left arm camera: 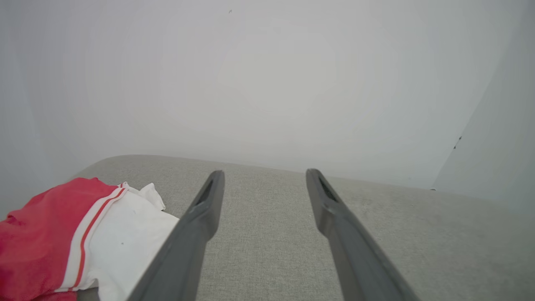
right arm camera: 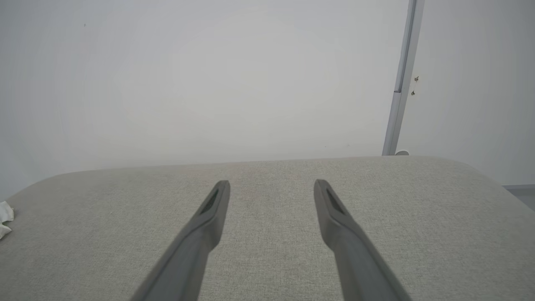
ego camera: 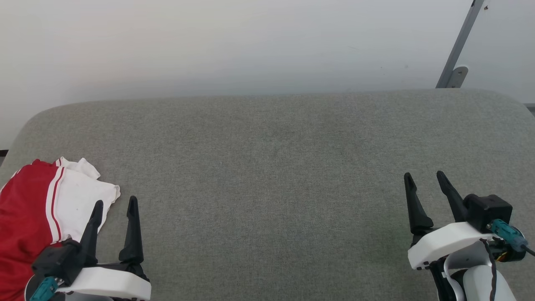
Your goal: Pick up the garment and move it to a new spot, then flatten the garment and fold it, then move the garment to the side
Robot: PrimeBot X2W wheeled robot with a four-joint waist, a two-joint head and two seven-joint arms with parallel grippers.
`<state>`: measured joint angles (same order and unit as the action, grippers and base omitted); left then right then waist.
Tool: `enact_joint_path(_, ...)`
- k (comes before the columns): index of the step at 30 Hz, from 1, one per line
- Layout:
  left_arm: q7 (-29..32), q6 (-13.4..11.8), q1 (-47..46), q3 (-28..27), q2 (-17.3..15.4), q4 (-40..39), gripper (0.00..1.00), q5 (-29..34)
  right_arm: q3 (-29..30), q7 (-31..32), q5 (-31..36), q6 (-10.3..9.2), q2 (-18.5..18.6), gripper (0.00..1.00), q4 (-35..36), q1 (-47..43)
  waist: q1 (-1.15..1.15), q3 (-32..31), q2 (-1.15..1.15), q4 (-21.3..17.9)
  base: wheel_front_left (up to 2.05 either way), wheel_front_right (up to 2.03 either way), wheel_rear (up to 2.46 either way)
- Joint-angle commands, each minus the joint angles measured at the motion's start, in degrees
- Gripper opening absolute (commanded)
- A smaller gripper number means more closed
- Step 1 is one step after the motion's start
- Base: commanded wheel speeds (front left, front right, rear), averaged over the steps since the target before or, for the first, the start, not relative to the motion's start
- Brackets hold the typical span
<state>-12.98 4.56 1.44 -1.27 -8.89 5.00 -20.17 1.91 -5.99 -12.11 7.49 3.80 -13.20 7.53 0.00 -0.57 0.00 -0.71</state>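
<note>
The garment (ego camera: 37, 209), red with a white sleeve and red-white striped trim, lies crumpled at the left edge of the grey padded table (ego camera: 271, 167). In the left wrist view the garment (left arm camera: 83, 238) sits at the lower left, its white sleeve beside the left finger. My left gripper (ego camera: 115, 202) hovers open just right of the sleeve, holding nothing. At the lower right my right gripper (ego camera: 424, 174) is open and empty, far from the cloth. A white scrap of the garment (right arm camera: 5, 217) peeks in at the right wrist view's left edge.
A plain white wall rises behind the table's rounded far edge. A grey metal bar (ego camera: 459, 42) leans against the wall at the back right. Broad grey fabric surface spreads between the two grippers.
</note>
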Motion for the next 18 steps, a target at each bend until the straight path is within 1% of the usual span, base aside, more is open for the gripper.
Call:
enact_joint_path(1,-0.5,0.3,0.4,0.1,-0.3,-0.4,1.00,1.5,-0.1,-0.5,1.3,0.00,-0.1,1.00,0.3,0.5,0.00,0.0,0.00,0.0,0.00,0.00,0.00)
enact_joint_path(18,-2.3,0.6,1.3,0.2,-0.8,-0.9,1.00,7.6,0.5,-2.2,8.9,-0.01,-0.4,1.00,0.9,0.2,0.00,0.1,0.00,-0.1,0.00,0.00,0.00)
